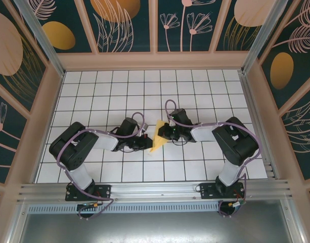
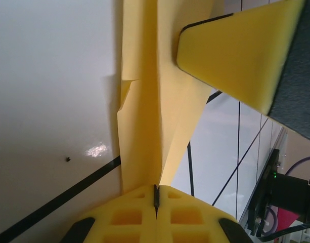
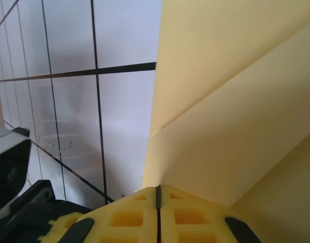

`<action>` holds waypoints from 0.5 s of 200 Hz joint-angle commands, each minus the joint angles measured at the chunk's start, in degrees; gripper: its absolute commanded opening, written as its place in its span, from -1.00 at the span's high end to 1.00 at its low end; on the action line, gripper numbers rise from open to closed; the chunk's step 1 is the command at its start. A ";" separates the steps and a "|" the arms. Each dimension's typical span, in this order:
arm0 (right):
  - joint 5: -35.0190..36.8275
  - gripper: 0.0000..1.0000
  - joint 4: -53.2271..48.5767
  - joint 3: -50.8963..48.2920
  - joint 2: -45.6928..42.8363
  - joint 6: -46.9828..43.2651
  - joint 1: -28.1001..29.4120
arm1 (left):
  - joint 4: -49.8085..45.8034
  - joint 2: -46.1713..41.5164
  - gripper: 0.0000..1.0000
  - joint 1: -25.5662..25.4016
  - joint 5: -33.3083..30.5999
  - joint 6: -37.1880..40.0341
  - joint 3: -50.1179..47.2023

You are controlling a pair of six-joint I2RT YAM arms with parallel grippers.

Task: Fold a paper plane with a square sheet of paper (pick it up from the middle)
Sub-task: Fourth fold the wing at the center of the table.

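Observation:
The square sheet of paper (image 1: 158, 137) is a creased pale-yellow wedge held off the tiles between the two arms at mid-table. My left gripper (image 1: 146, 143) is shut on its lower left end. In the left wrist view the paper (image 2: 142, 126) runs straight up out of my shut left gripper (image 2: 156, 195), folded along a long crease. My right gripper (image 1: 163, 132) is shut on the paper's right side. The right wrist view has folded paper layers (image 3: 235, 101) leaving the closed right gripper (image 3: 158, 195). One of the right gripper's yellow fingers (image 2: 230, 55) presses against the paper.
White gridded table (image 1: 119, 96) inside wooden walls with patterned panels (image 1: 155, 55). An aluminium rail (image 1: 155, 190) runs along the near edge by the arm bases. Part of the left arm's dark body (image 3: 10, 172) sits low left in the right wrist view.

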 commanded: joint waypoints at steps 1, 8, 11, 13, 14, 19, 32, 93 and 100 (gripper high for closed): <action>0.21 0.85 0.05 1.38 1.26 -0.72 -0.43 | 1.82 1.12 0.97 0.50 1.79 -0.99 0.03; 0.00 0.85 0.21 1.38 1.52 -0.77 -0.54 | 1.88 1.15 0.96 0.45 1.78 -1.20 -0.06; -0.16 0.85 0.37 1.35 1.57 -0.77 -0.56 | 1.96 1.21 0.96 0.51 1.79 -1.32 -0.07; -0.28 0.85 0.52 1.30 1.57 -0.82 -0.55 | 1.97 1.22 0.96 0.52 1.75 -1.36 -0.07; -0.39 0.85 0.69 1.30 1.57 -0.83 -0.59 | 2.02 1.17 0.96 0.52 1.72 -1.42 -0.03; -0.57 0.85 1.08 1.24 1.74 -0.86 -0.63 | 2.11 1.19 0.96 0.56 1.63 -1.56 -0.13; -0.63 0.84 1.21 1.36 1.82 -0.84 -0.76 | 2.13 1.38 0.96 0.63 1.70 -1.75 -0.16; -1.50 0.79 1.56 2.29 0.87 -1.17 -0.90 | 5.78 -0.53 1.00 1.81 1.97 -3.97 -2.53; -1.71 0.78 1.39 2.55 1.19 -1.23 -0.90 | 5.80 -0.63 1.00 1.76 2.15 -4.10 -2.60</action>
